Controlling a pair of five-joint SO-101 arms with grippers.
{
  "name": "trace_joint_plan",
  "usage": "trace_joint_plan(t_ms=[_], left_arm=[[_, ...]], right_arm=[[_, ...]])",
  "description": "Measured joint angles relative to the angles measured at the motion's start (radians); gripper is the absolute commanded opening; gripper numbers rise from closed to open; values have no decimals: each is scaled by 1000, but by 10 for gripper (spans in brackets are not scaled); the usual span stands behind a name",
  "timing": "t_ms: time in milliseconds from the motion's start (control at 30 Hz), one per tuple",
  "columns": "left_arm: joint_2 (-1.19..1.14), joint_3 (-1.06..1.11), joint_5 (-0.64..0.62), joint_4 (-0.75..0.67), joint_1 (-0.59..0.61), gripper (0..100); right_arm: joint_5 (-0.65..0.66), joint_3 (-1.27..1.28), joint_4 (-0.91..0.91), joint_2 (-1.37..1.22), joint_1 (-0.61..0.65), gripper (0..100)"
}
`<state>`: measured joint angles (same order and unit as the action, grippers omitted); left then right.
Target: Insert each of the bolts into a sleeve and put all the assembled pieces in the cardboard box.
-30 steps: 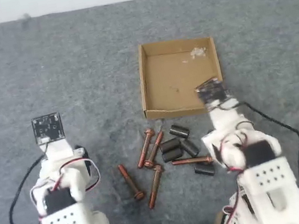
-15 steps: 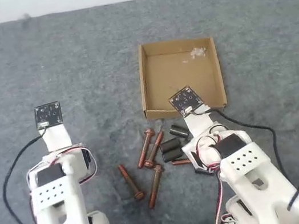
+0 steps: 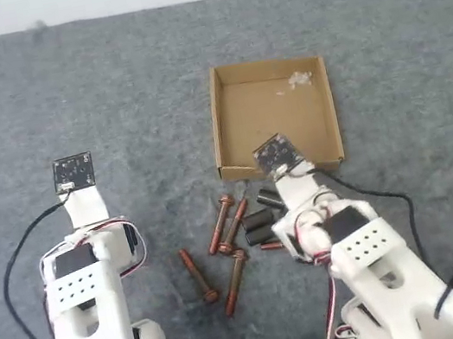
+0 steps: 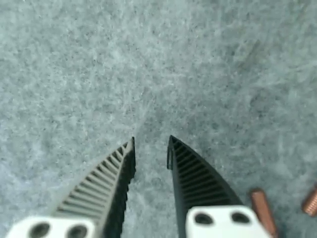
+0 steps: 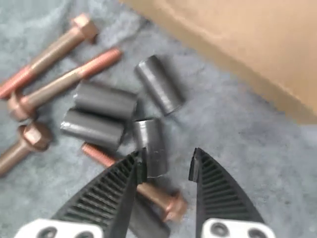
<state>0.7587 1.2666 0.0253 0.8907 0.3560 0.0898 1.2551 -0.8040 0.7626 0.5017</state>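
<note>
The right gripper has swung in over the pile just in front of the box, and in the last half second it nudges a touch closer. Its jaws stand partly open with nothing held. One sleeve lies right at the tips, its edge just beneath one jaw, with a bolt crossing under it. That looks like a line-up for a pick. The other sleeves sit bunched just short of the box's near wall. The bolts fan out beside them on the side away from the box.

The left gripper came down a moment ago and now holds still. It is well apart from the box, beyond the bolts and above bare carpet. Its jaws are open only a narrow gap and are empty.

So nothing is assembled yet. No bolt sits in any sleeve, and the box holds no pieces. The whole job is still ahead, starting, I'd judge, with that sleeve.
</note>
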Motion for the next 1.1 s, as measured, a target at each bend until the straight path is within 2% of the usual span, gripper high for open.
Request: trace_joint_plan(t_ms=[300,733,1100], left_arm=[[0,0,0,0,0,105],[-3,0,2,0,0,105],[-3,0,2,0,0,105]], right_arm=[[37,15,49,-9,18,144],[98,-86,69,-288,14,144],[103,-94,78,-298,17,144]])
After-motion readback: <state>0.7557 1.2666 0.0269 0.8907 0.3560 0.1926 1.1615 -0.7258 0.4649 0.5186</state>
